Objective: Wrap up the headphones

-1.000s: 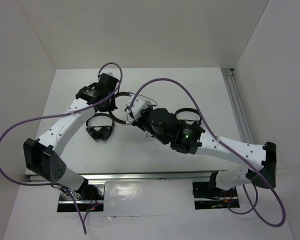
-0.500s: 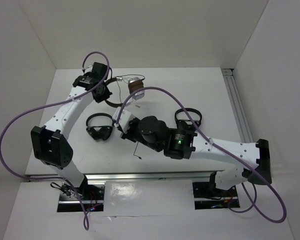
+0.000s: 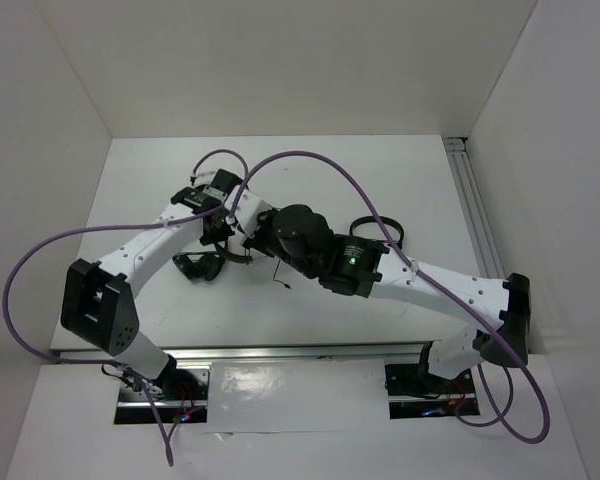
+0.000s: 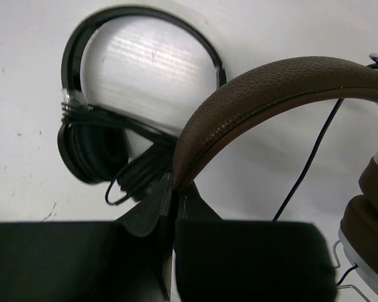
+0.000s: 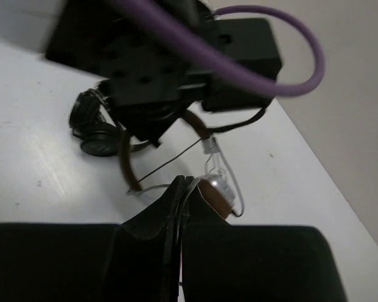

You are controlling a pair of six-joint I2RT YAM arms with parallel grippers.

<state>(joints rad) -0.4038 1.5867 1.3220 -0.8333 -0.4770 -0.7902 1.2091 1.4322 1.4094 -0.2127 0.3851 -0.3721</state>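
The headphones show in the left wrist view as a brown headband (image 4: pixel 271 82) with a brown-padded silver earcup (image 4: pixel 373 207) and a thin black cable (image 4: pixel 309 160). My left gripper (image 4: pixel 175 184) is shut on the middle of the headband. My right gripper (image 5: pixel 186 184) is shut on the thin cable, right beside the silver earcup (image 5: pixel 215 189). The headband (image 5: pixel 125 163) hangs below the left gripper (image 5: pixel 152 129). In the top view both grippers meet over the table's middle left, left (image 3: pixel 220 228) and right (image 3: pixel 248 222). The headband (image 3: pixel 238 258) and the cable end (image 3: pixel 278 275) hang below them.
One small black headphone (image 3: pixel 200 266) lies just left of the grippers; it also shows in the left wrist view (image 4: pixel 88 138) and the right wrist view (image 5: pixel 94 132). A second black pair (image 3: pixel 378 228) lies behind the right arm. A metal rail (image 3: pixel 475 210) runs along the right edge.
My left gripper has carried the headphones lower. My right gripper has moved slightly left beside it, with the cable.
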